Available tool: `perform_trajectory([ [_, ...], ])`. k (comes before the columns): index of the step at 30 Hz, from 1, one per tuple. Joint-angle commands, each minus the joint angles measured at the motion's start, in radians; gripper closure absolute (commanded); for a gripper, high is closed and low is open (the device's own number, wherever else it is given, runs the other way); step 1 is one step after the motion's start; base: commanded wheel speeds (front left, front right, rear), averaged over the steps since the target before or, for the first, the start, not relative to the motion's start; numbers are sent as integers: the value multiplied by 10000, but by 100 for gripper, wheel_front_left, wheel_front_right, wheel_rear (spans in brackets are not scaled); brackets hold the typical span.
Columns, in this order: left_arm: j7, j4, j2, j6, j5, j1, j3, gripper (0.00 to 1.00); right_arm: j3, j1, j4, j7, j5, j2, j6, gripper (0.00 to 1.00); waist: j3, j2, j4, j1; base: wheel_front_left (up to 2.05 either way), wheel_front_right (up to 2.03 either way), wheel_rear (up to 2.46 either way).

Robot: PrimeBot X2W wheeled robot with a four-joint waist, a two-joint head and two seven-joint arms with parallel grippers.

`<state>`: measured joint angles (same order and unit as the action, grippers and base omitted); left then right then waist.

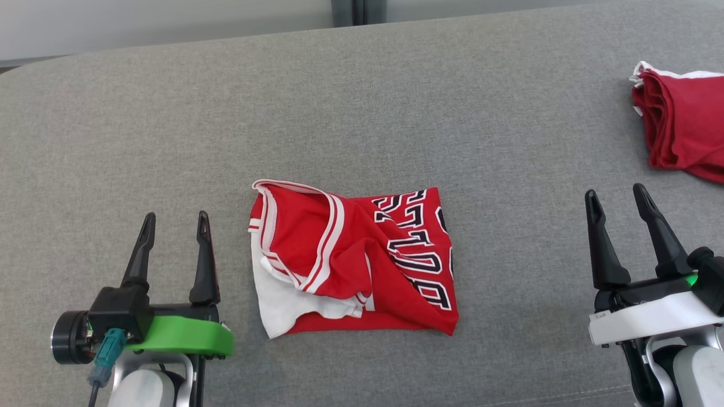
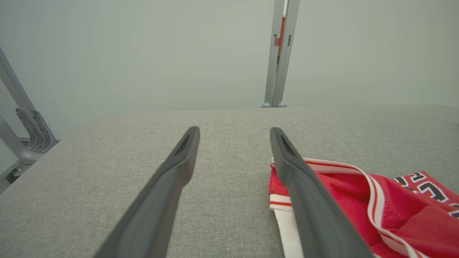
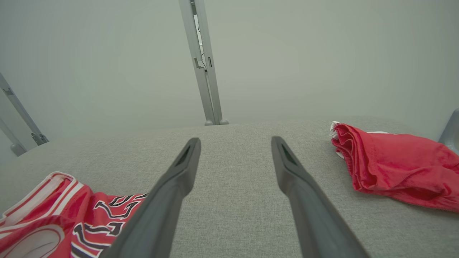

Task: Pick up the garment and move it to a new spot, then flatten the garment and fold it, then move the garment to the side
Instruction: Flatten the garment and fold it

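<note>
The garment (image 1: 353, 260) is a red jersey with white trim and dark lettering, lying crumpled and partly folded on the grey surface in the middle of the head view. Its trimmed edge (image 2: 358, 200) shows at the lower right of the left wrist view, and its lettered side (image 3: 71, 222) at the lower left of the right wrist view. My left gripper (image 1: 174, 224) stands open to the garment's left, apart from it. My right gripper (image 1: 616, 196) stands open well to its right, holding nothing. Both grippers (image 2: 235, 132) (image 3: 235, 142) have bare fabric surface between their fingers.
A second red garment (image 1: 681, 121) lies folded at the far right edge of the grey padded surface (image 1: 362, 102), also in the right wrist view (image 3: 391, 165). Pale wall panels and a metal post (image 2: 279, 53) stand behind the surface's far edge.
</note>
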<state>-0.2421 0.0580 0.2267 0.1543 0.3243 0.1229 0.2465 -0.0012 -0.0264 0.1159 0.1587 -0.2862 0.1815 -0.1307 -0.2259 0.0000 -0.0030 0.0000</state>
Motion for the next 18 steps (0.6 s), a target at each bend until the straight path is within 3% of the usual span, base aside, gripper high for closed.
perform_trajectory([
  [1,33,-63,65,53,6,-153,-12,0,-45,134,116,-77,77,-49,2,0,43,0,-40,0,0,0,0],
  [9,123,-131,98,92,71,-154,53,0,-115,291,374,-263,98,-189,2,0,72,0,-20,0,0,0,0],
  [10,121,-130,104,95,73,-139,62,0,-81,284,381,-292,80,-178,2,53,66,0,-12,0,0,0,0],
  [11,119,-132,107,99,74,-113,71,0,-16,270,363,-333,38,-162,2,88,51,0,-2,0,0,0,0],
  [12,115,-134,106,100,75,-84,81,0,62,256,330,-400,10,-148,2,100,37,0,9,0,0,0,0],
  [18,101,-101,35,18,73,200,186,0,1772,-113,-297,-601,-351,27,2,100,-141,0,209,0,0,0,0],
])
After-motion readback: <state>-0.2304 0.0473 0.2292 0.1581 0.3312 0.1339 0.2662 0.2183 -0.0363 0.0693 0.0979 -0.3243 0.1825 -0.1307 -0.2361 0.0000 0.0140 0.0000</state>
